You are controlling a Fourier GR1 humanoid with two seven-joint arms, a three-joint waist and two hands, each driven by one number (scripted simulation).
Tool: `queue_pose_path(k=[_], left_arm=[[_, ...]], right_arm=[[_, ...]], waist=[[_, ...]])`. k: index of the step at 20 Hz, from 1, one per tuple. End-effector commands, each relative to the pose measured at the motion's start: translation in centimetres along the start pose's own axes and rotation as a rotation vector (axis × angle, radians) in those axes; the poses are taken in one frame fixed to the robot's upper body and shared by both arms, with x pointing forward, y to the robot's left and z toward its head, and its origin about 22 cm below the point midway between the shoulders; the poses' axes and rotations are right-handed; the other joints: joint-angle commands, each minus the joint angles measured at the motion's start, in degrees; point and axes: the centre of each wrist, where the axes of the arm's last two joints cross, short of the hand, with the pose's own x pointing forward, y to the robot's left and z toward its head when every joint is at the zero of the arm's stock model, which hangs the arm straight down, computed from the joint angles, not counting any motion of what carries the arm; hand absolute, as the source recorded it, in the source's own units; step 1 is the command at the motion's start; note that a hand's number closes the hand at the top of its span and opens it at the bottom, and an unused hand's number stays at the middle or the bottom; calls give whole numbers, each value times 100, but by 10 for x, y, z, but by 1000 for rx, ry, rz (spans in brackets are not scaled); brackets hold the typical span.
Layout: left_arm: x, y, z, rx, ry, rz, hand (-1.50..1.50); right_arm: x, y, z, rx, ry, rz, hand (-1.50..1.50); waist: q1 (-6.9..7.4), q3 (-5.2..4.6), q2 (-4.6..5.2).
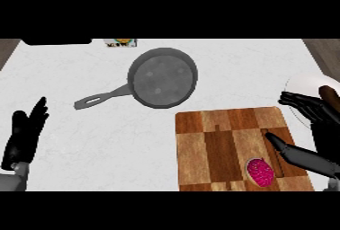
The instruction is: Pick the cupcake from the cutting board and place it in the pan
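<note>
A cupcake (260, 172) with pink frosting sits on the wooden cutting board (219, 148), near its front right corner. A grey pan (162, 78) with a long handle pointing front-left lies empty on the counter behind the board. My right hand (312, 110) hovers over the board's right edge, fingers spread and straight toward the left, thumb (285, 150) stretched out just right of the cupcake, apart from it. My left hand (23, 134) rests at the left edge, fingers straight and pointing up.
A white plate (304, 85) lies at the right edge, partly behind my right hand, with a brown object (330, 96) on it. A small yellow-and-white item (121, 43) and a dark object (56, 41) sit at the counter's back edge.
</note>
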Motion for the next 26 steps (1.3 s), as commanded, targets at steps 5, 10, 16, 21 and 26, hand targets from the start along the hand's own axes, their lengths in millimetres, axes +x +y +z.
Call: queue_pose_path(k=[5, 10, 16, 21, 26], left_arm=[[-5, 13, 1, -21, 36, -20, 0], [-3, 3, 0, -10, 25, -8, 0], [18, 0, -16, -20, -2, -19, 0], [12, -2, -10, -32, 4, -15, 0], [6, 2, -16, -34, 2, -22, 0]], right_arm=[[51, -37, 29, 184, -31, 221, -150], [100, -34, 30, 303, 102, 522, -150], [133, -18, 12, 498, 263, 881, -150], [151, 11, 17, 613, 387, 1069, -150], [130, 37, 5, 681, 461, 1153, -150]], waist=[[157, -13, 8], [133, -32, -3], [222, -42, 49], [341, -39, 36], [368, -22, 58]])
